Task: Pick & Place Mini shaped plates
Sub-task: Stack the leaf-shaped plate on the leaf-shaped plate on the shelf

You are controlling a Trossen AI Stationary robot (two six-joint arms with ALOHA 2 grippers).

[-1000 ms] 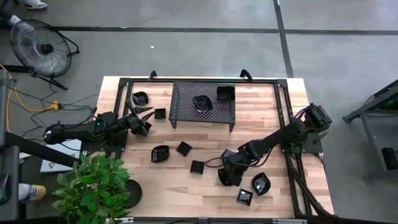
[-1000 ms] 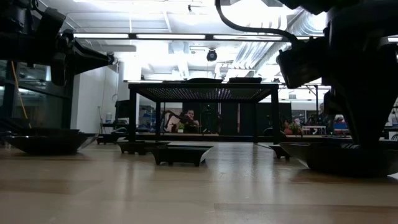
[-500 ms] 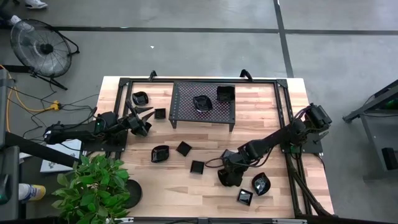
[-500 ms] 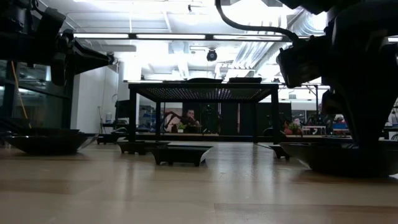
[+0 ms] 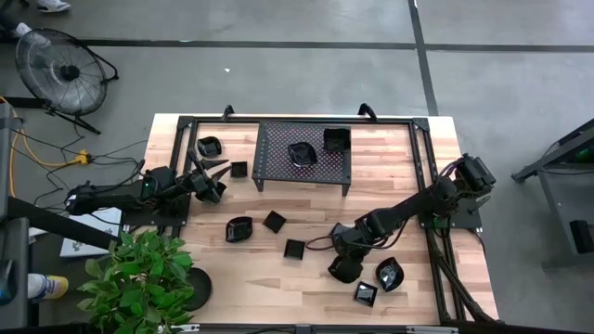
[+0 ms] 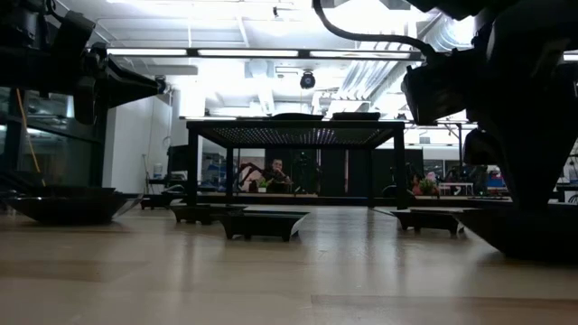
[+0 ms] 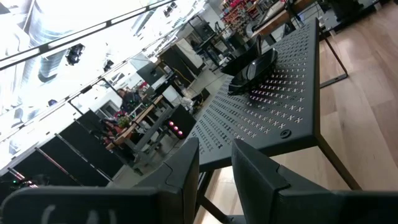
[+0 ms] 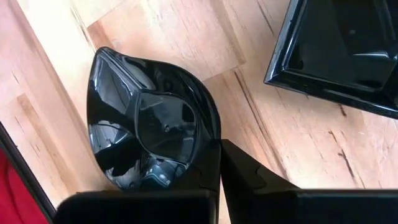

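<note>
Several small glossy black mini shaped plates lie flat on the wooden table point(image 5: 306, 278); two more sit on the black mesh rack point(image 5: 303, 156) at the far middle. My right gripper point(image 5: 343, 263) points steeply down at the near right and is shut on a leaf-shaped plate point(image 8: 149, 124). A square plate point(image 8: 342, 43) lies close beside it, and two others point(image 5: 390, 274) point(image 5: 366, 294) lie to its near right. My left gripper point(image 5: 218, 176) hangs level above the table's left side, facing the rack point(image 7: 273, 93), open with nothing between its fingers. My right gripper pinches the leaf-shaped plate's rim point(image 8: 213, 138) on one long side, one finger point(image 8: 205, 171) over the hollow and the other point(image 8: 252, 174) outside it. The fingers come from above, slanting steeply down. The plate's underside point(image 6: 533, 253) looks to rest on the table.
A black tube frame point(image 5: 422, 186) borders the table's far and side edges. A potted plant point(image 5: 139, 278) overhangs the near left corner. Loose plates point(image 5: 294, 249) point(image 5: 274, 221) point(image 5: 239, 228) dot the middle; bare wood lies along the near edge.
My right gripper has shut on the leaf-shaped plate's rim while staying in place. The plate has shifted a little toward the near right, uncovering another plate behind it in the low view.
</note>
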